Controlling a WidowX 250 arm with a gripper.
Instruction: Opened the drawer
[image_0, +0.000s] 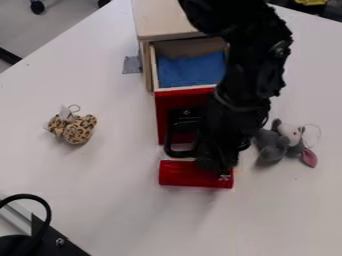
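One drawer (154, 70) stands open, slid out of a pale wooden cabinet (160, 22) on the white bench (113, 200), with blue cloth (190, 70) lying inside. Its red front (163, 110) carries a black looped handle (169, 142). The gripper (214, 167) hangs down at the right side of that handle in the picture, over part of a red block (184, 174) in front of the drawer; whether it is spread or pressed together, I cannot tell. Left of the drawer lies a leopard-print soft toy (79, 130); near the arm, on the right, a grey plush mouse (272, 147) shows a pink ear.
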